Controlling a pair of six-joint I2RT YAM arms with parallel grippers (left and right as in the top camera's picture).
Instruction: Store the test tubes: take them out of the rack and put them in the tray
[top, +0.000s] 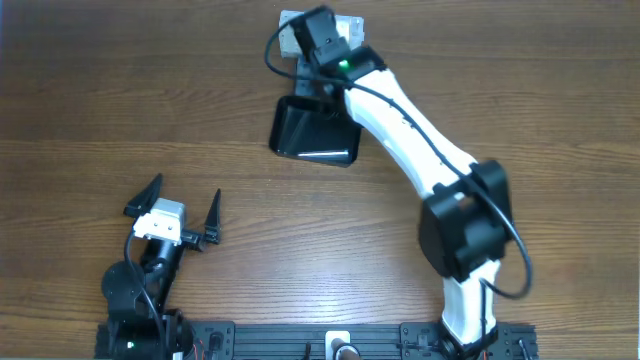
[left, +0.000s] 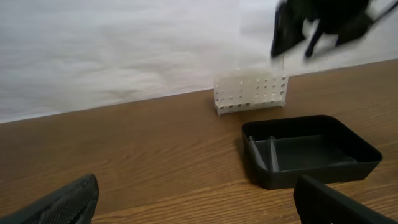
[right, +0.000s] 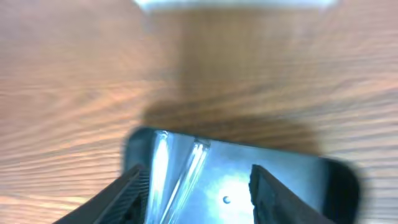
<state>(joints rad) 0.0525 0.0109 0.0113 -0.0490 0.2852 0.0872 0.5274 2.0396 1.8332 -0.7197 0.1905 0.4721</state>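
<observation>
Up close, right tool (right: 198, 180) gapes over two tubes (right: 159, 163) in tray (right: 298, 186) — left tool (top: 187, 188) spread too

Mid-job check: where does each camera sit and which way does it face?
Top view: fixed overhead, looking down on the table; both arms' bases at the bottom edge, left gripper open at lower left, right arm over the tray.
Left wrist view: low over the table, facing across it at tray and rack; left gripper's fingers frame the bottom.
Right wrist view: above the tray, looking down at the test tubes lying in it; right gripper open at the bottom.
Shared: all three show the tray.
</observation>
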